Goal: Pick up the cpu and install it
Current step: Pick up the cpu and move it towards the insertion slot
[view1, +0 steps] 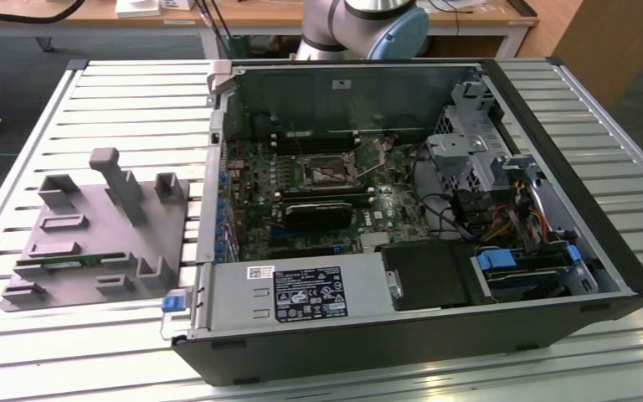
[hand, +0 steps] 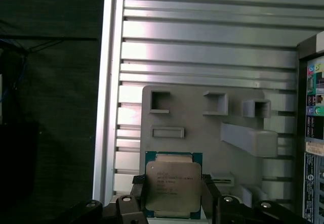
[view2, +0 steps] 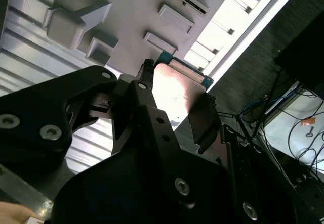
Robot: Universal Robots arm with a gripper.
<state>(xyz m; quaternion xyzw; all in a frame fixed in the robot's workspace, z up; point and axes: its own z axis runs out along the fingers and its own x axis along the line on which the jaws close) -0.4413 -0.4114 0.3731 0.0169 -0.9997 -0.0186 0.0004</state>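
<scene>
1. Slatted aluminium table (view1: 131, 100) carries the whole job: an opened computer case (view1: 623, 276) lying on its side and, on the exterior view's left, a grey fixture tray (view1: 87, 226) with raised holders.
2. Nearest the wrist cameras, the gripper (hand: 173, 204) has its black fingers (hand: 137, 196) clamped on two opposite edges of the cpu (hand: 173, 186). The silvery top plate faces the first wrist view and the green board rim shows around it.
3. Beyond the chip in both wrist views lies the tray. Its pockets look small against the chip, so the cpu appears to hang clear above the tray rather than rest in it. By that reading the pick-up half of the task is done.
4. At the near edge of the case in the exterior view sits the grey power supply (view1: 299, 293), with a long green memory stick (view1: 64, 265) lying in the tray's near left corner.
5. Further in, the motherboard (view1: 299, 193) lies flat in the case, and its square socket (view1: 327, 174) looks unfilled with no metal plate on it. The installing is judged not yet done, since the chip is well apart from the socket.
6. Farthest back, the arm's base joint (view1: 367, 25) rises behind the case, in front of wooden desks.
</scene>
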